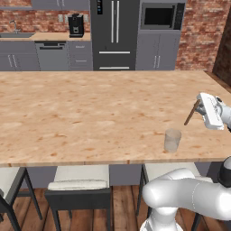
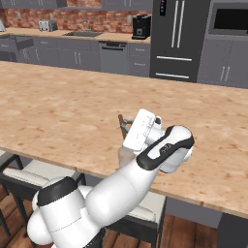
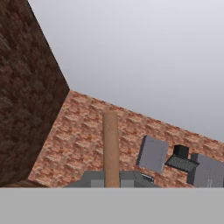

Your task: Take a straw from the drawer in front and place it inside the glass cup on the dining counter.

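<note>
My gripper (image 1: 199,107) is shut on the straw (image 1: 192,113), a thin brownish-orange stick that slants down to the left above the dining counter (image 1: 90,117). The glass cup (image 1: 172,140) stands upright near the counter's front edge, below and left of the straw's lower end and apart from it. In the right base view the gripper (image 2: 127,127) holds the straw (image 2: 121,120) just above the cup (image 2: 124,156), which my arm half hides. In the hand view the straw (image 3: 110,148) rises from the bottom toward a brick wall.
White-cushioned stools (image 1: 79,178) stand under the counter's near edge. Beyond the counter are the fridge (image 1: 114,34), microwave (image 1: 159,16) and coffee machine (image 1: 76,25). A dark grey drawer (image 2: 22,43) juts out of the far cabinets.
</note>
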